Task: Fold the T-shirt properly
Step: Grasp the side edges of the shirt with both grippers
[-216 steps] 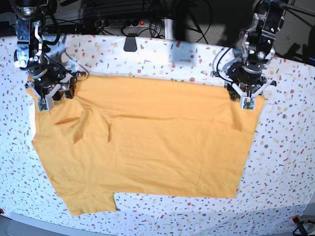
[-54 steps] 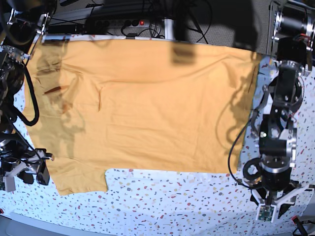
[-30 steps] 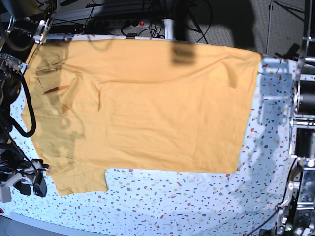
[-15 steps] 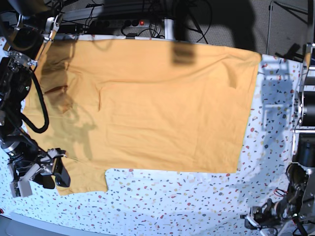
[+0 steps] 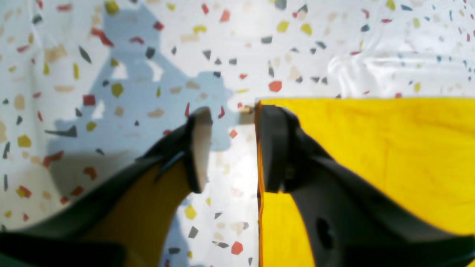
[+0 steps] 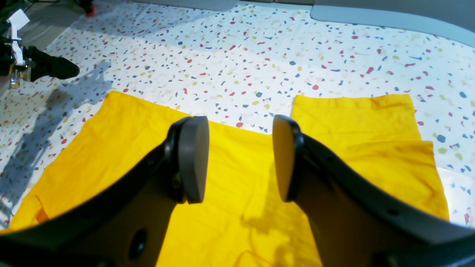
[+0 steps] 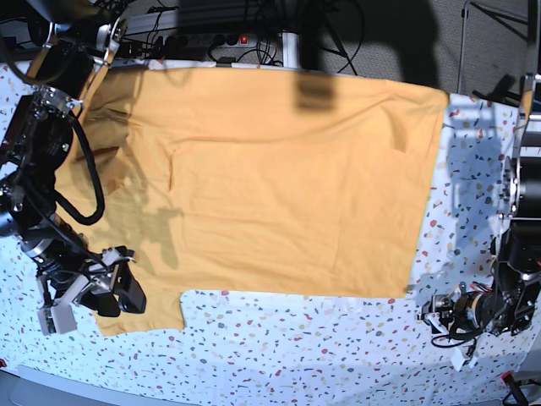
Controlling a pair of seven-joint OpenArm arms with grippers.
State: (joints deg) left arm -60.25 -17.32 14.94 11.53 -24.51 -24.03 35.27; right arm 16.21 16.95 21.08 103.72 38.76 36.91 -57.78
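Base view: the yellow T-shirt [image 7: 254,178] lies spread flat on the speckled surface [image 7: 321,347]. My right tool [image 6: 237,159] hovers over its sleeve, jaws apart and empty. My left tool [image 5: 232,148], also parted, straddles the shirt's corner edge.

table cover [image 7: 296,355]: white with small red, yellow and gray specks, a bit wrinkled | power strip [image 7: 211,39]: at the back edge, with a small red light | cables [image 7: 254,17]: black, tangled behind the table | dark clip [image 7: 224,74]: at the back edge
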